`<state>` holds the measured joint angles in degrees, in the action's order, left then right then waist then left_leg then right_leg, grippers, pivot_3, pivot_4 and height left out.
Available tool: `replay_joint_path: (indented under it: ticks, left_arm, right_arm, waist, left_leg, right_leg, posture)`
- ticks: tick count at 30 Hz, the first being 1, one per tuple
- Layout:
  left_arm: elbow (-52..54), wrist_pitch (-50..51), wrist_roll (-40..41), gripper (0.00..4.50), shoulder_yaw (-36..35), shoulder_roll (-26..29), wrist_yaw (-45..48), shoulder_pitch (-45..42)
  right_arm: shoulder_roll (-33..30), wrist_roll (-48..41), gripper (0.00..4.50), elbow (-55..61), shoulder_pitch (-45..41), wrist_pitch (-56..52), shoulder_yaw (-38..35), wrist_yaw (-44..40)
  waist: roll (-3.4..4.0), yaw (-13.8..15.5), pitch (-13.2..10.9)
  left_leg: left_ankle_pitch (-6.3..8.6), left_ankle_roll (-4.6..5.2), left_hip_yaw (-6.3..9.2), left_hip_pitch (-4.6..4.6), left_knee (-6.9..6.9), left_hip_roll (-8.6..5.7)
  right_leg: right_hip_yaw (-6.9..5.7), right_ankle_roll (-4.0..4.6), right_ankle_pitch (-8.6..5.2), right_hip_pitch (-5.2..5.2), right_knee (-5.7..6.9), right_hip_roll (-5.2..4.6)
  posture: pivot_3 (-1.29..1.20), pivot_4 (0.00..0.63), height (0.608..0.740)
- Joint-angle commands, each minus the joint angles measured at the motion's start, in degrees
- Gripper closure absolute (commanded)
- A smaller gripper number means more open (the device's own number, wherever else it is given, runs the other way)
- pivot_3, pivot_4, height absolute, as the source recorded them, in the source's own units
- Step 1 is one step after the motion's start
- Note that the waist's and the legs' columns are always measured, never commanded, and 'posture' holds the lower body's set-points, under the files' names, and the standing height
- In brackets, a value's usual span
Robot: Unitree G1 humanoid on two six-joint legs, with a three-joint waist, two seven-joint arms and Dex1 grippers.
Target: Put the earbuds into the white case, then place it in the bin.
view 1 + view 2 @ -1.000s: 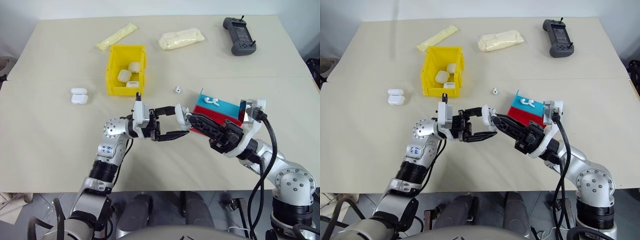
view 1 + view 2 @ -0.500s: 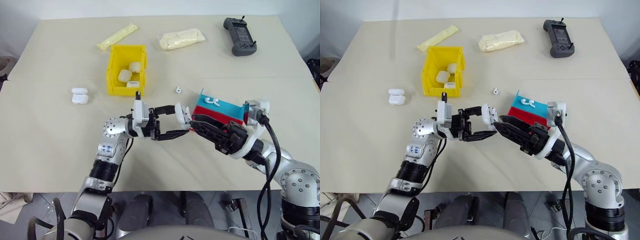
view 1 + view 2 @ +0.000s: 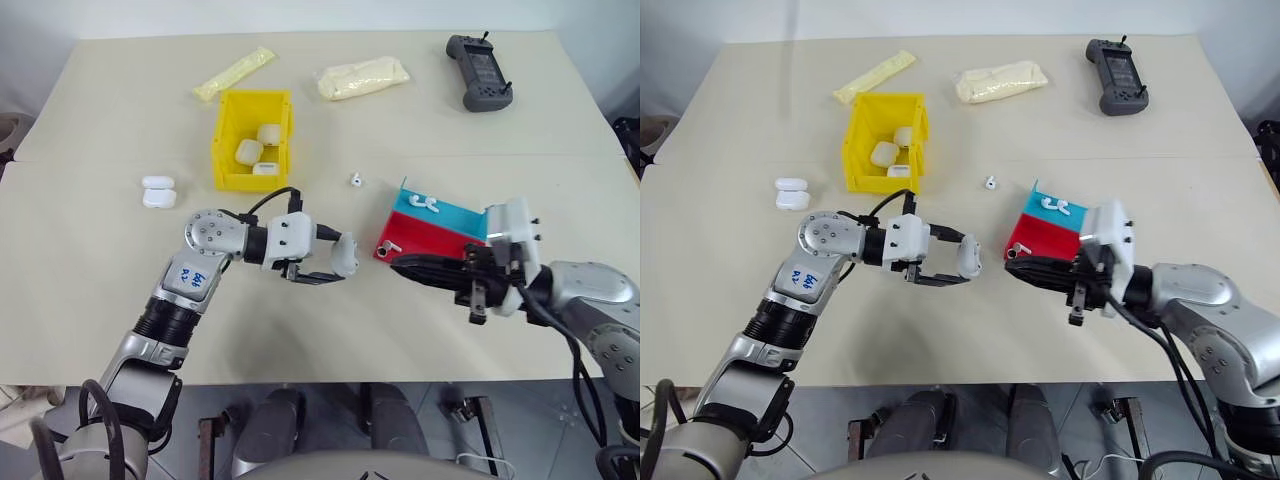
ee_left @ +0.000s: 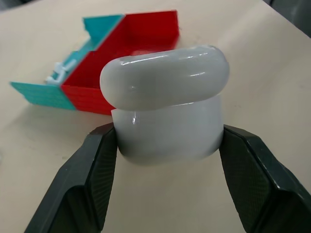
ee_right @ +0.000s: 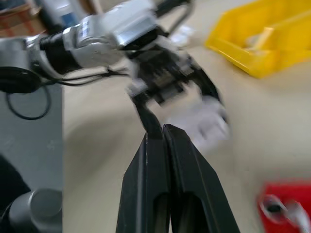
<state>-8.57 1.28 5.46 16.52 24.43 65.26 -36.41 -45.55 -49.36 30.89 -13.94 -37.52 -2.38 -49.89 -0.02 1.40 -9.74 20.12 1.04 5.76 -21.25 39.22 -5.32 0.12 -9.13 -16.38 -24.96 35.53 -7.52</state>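
My left gripper (image 3: 335, 262) clamps the white case (image 4: 167, 102), lid open. My right gripper (image 3: 390, 264) has fingers pressed together, empty, just beside it. Bin (image 3: 225, 150) far beyond; earbuds (image 3: 425, 202) on tray (image 3: 445, 220).

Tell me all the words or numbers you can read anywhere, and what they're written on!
Blue marks on a white sticker on the robot's left arm: handwritten, too blurred to read.
Dark handheld controller at the table's far edge: no readable label.
Yellow bin, white case between the left fingers, red and blue tray: no writing visible.
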Motion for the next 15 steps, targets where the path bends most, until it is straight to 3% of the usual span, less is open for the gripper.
replay_joint_path:
  ticks: [1, 10, 15]
  left_arm:
    - [3.7, 2.8, -0.6, 1.51, 0.8, -0.6, -1.3, -1.6]
    - [5.8, 4.5, -0.4, 1.51, 1.6, -1.9, -2.7, -1.3]
    - [6.8, 4.0, 0.4, 1.51, 0.7, -1.9, -3.1, -0.6]
  right_arm:
    - [2.8, 3.1, 4.47, 0.3, -5.5, -0.4, 4.3, 1.8]
    - [5.6, 9.9, 4.47, -4.8, -10.6, -1.5, 10.6, 1.5]
    - [3.8, 12.1, 4.47, -7.9, -8.1, -0.1, 8.2, -0.2]
  waist:
    - [-0.01, 0.0, 0.0]
    - [-0.02, 0.0, 0.0]
    - [-0.02, 0.0, 0.0]
  left_leg:
    - [0.0, 0.0, 0.01, 0.0, 0.0, 0.01]
    - [0.0, 0.0, 0.05, -0.05, -0.01, -0.04]
    - [0.0, 0.0, 0.06, -0.06, 0.0, -0.03]
  right_leg:
    - [-0.01, 0.0, 0.0, -0.01, 0.01, 0.01]
    - [-0.02, 0.0, 0.0, -0.05, -0.01, -0.03]
    - [-0.03, 0.0, 0.0, -0.05, 0.01, -0.03]
  posture:
    - [0.0, 0.15, 0.74]
    - [0.0, 0.15, 0.74]
    - [0.0, 0.15, 0.74]
